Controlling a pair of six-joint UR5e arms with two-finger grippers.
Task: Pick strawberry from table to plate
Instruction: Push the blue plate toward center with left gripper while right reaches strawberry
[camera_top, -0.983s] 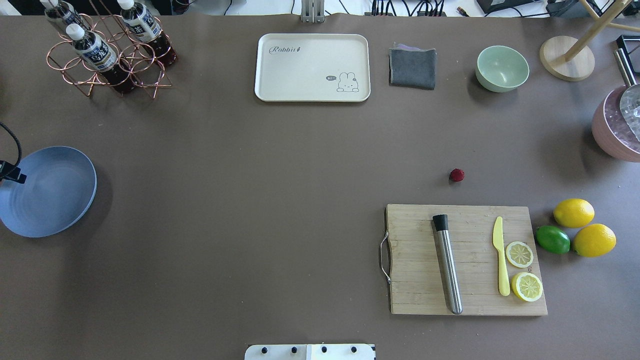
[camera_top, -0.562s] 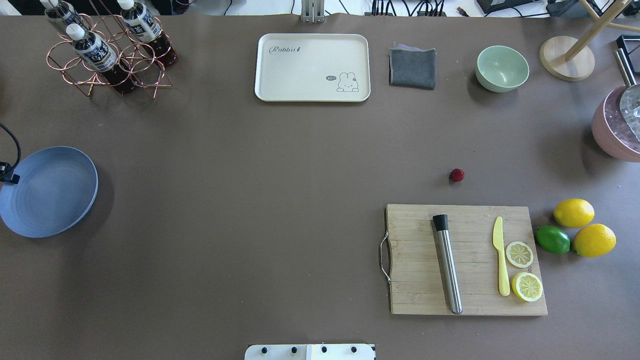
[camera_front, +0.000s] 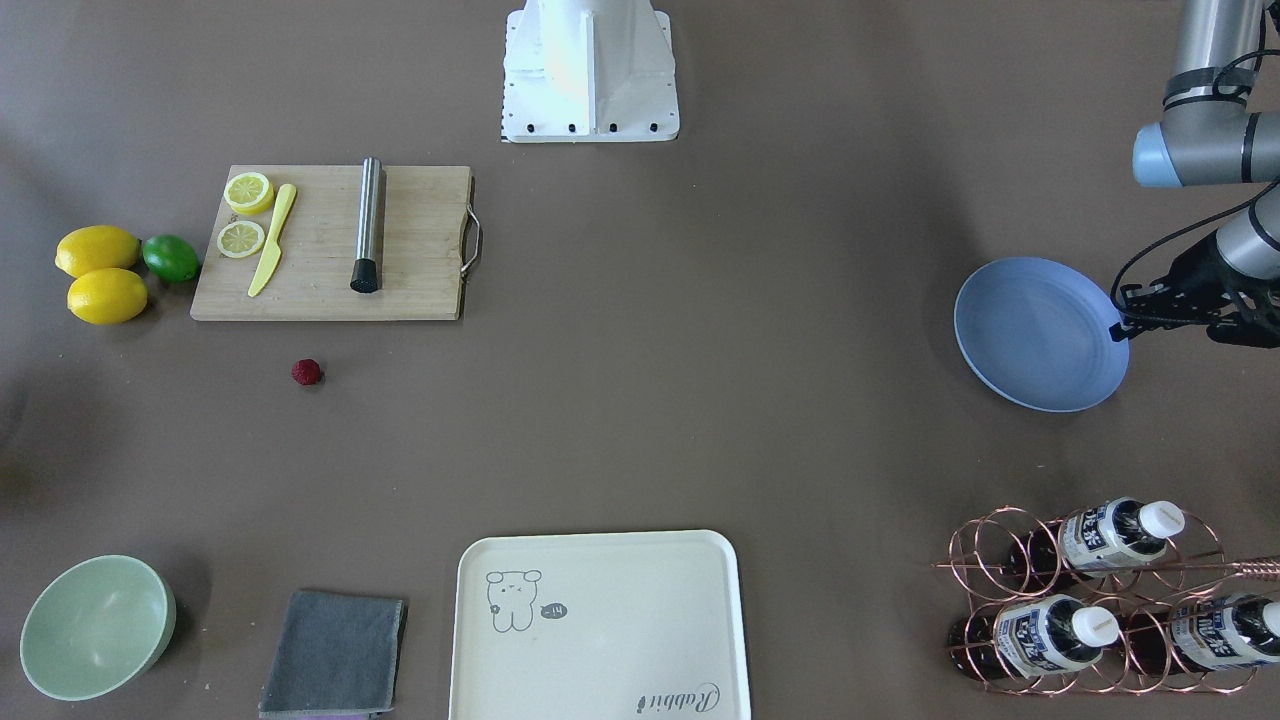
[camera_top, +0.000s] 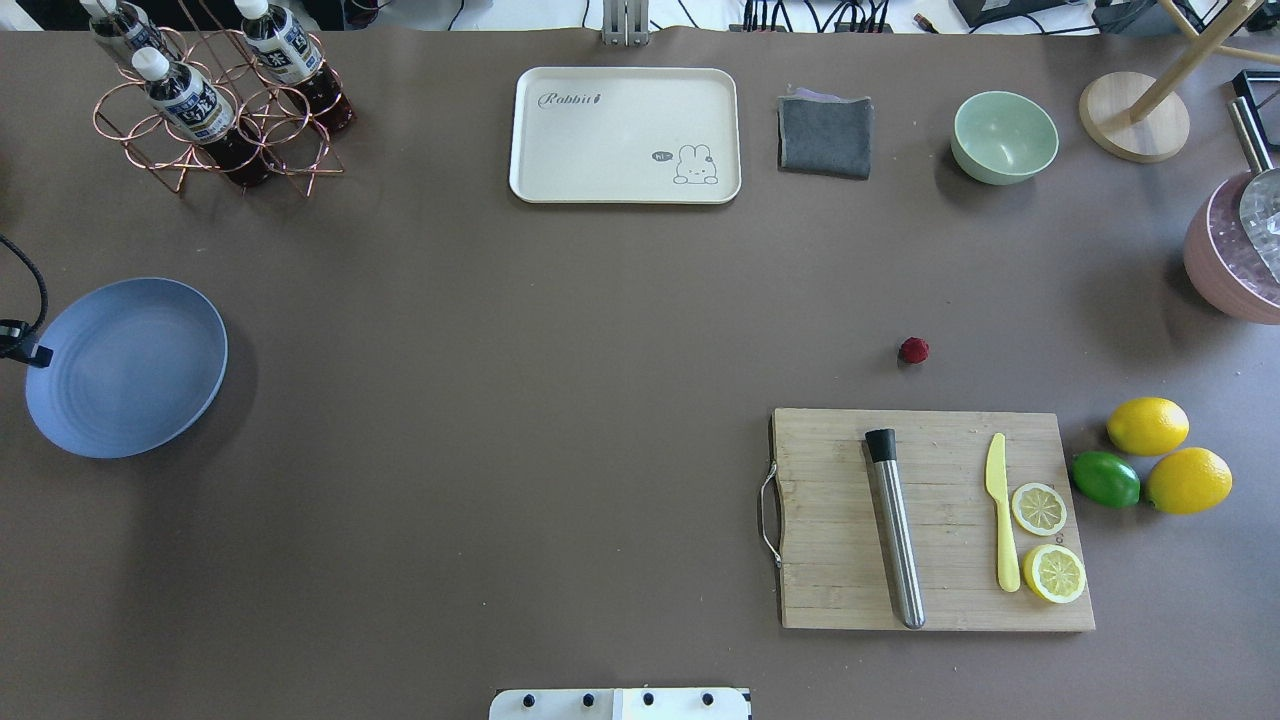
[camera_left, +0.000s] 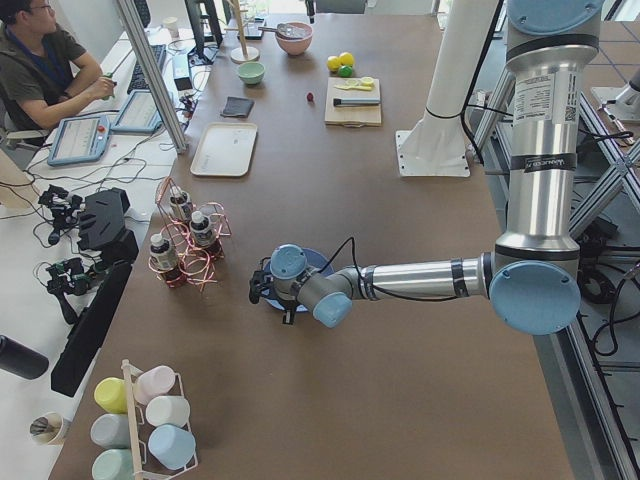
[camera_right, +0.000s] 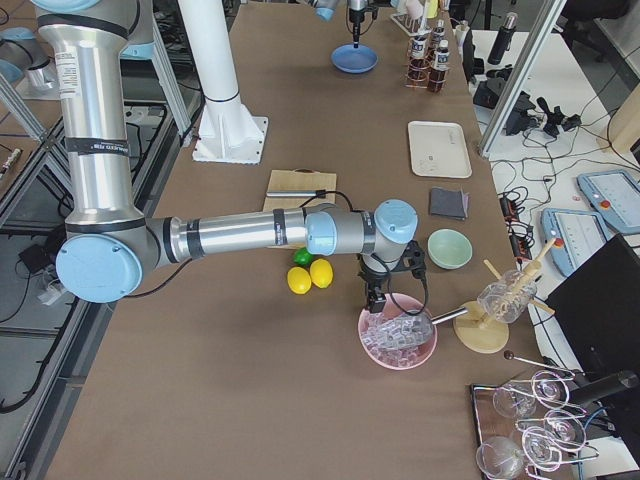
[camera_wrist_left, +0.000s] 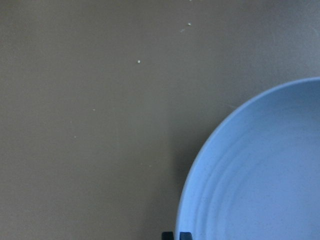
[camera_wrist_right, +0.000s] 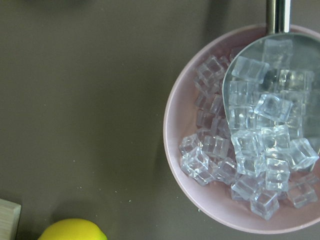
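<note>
The strawberry (camera_top: 913, 350) is a tiny dark-red berry lying alone on the table (camera_top: 560, 400), just beyond the cutting board; it also shows in the front view (camera_front: 306, 372). Far from it, at the table's left end, is the blue plate (camera_top: 130, 370). My left gripper (camera_top: 22, 352) is shut on the plate's outer rim, and the left wrist view shows its fingertips (camera_wrist_left: 169, 235) at the edge of the plate (camera_wrist_left: 260, 170). My right gripper (camera_right: 378, 300) hangs over the pink ice bowl (camera_right: 398, 340). It shows in the exterior right view, and it is wide open.
A wooden cutting board (camera_top: 830, 580) carries a steel muddler, a yellow knife and two lemon slices. Two lemons and a lime (camera_top: 1105, 478) lie to its right. At the back are a copper bottle rack (camera_top: 215, 110), cream tray (camera_top: 625, 135), grey cloth (camera_top: 826, 135) and green bowl (camera_top: 1004, 136).
The plate has slid to the right and slightly away across the table, held at its rim by my left gripper. The strawberry has not moved.
</note>
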